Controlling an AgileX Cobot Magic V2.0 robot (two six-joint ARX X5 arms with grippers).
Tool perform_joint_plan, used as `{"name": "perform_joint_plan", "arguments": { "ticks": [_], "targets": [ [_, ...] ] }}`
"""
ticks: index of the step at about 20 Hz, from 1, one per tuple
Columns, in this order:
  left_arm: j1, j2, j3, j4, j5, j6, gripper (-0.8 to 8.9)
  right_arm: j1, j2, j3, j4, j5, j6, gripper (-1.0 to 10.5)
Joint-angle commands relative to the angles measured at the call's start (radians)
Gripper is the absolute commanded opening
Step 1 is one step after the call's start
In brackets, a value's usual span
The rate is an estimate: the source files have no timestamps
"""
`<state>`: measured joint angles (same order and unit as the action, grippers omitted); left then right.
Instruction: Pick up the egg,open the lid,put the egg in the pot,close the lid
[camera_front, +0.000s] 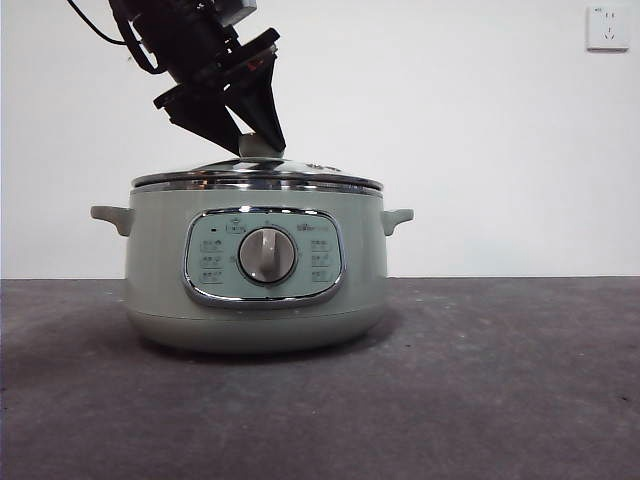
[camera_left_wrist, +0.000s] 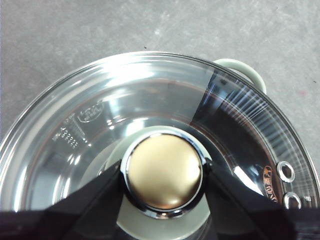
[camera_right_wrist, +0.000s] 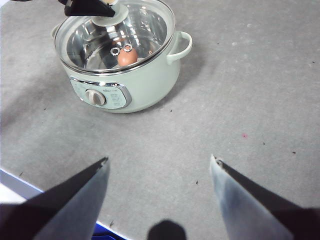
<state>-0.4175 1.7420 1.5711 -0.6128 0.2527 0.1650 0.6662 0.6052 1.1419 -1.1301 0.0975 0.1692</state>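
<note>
The left gripper (camera_left_wrist: 162, 172) has its 2 black, wedge-shaped jaws closed on the knob (camera_left_wrist: 164, 171) of the lid (camera_left_wrist: 150, 100), 1 jaw touching each side of it; in the front view the same gripper (camera_front: 258, 135) comes down at a slant from the upper left onto the knob. The knob is a smooth, round button with a chrome ring and a pale green base, and the lid spreading out all around the jaws is 1 shallow dome of clear glass with a shiny steel rim and 2 small metal eyelets (camera_left_wrist: 287, 171) near its edge. The lid sits on the pot (camera_front: 255, 270), 1 round, pale sage-green cooker with 2 small side handles and a chrome-framed front panel carrying 1 round dial (camera_front: 267, 254). Below the glass, inside the pot's bright steel bowl, lies 1 smooth reddish-brown egg (camera_right_wrist: 127, 57). The right gripper (camera_right_wrist: 159, 172) hangs well apart from the pot, its 2 jaws spread wide with nothing between them. The table (camera_front: 500, 380) is a rough, speckled dark grey surface; behind it is a plain white wall with 1 white socket (camera_front: 608, 27).
</note>
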Motion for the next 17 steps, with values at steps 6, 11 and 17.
{"name": "perform_joint_plan", "arguments": {
  "ticks": [6, 11, 17],
  "targets": [
    [0.006, 0.011, 0.012, -0.013, 0.008, 0.004, -0.08, 0.001, -0.002, -0.008, 0.008, 0.001, 0.011, 3.4],
    [0.005, 0.011, 0.012, -0.063, 0.008, 0.004, 0.00, 0.001, -0.002, -0.008, 0.007, 0.001, 0.011, 3.4],
    [0.005, 0.011, 0.012, -0.081, 0.009, -0.003, 3.66, 0.001, -0.002, -0.008, 0.007, 0.000, 0.011, 3.4]
  ]
}}
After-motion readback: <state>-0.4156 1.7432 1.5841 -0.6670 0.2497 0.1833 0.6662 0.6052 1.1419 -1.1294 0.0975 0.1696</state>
